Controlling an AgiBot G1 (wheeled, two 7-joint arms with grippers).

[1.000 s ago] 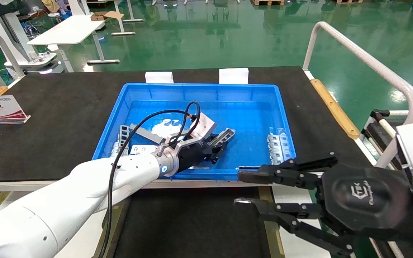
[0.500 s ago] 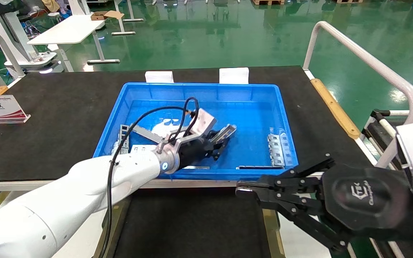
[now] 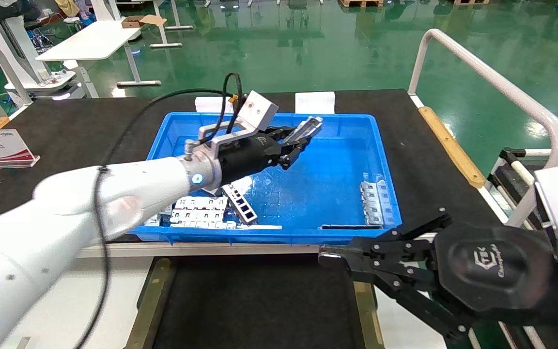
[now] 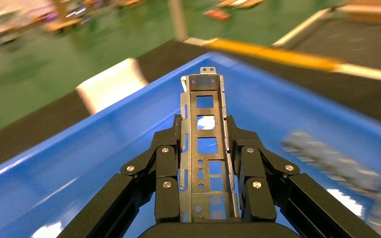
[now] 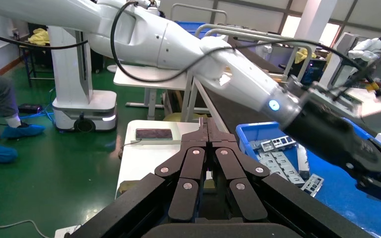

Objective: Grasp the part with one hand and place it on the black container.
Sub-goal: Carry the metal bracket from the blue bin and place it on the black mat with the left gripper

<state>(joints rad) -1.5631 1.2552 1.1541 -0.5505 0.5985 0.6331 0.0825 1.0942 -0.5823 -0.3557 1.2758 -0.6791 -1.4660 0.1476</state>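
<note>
While the left gripper (image 3: 294, 140) hangs above the far half of the blue bin (image 3: 356, 228), its jaws are clamped on the part (image 3: 306, 128), a slim silver bracket with a row of rectangular cut-outs. In the left wrist view the part (image 4: 204, 144) runs lengthwise between the two black fingers (image 4: 166, 173), its free end sticking out past their tips, clear of the bin floor. More metal plates (image 3: 196, 216) lie in the near left corner of the bin; another stack (image 3: 377, 199) sits by its right wall. The black container (image 3: 255, 300) lies nearer than the bin, brass strip (image 3: 146, 308) along its left side. The right gripper (image 3: 325, 255) is parked over the container's right edge, jaws together, fingers (image 5: 196, 168) touching.
</note>
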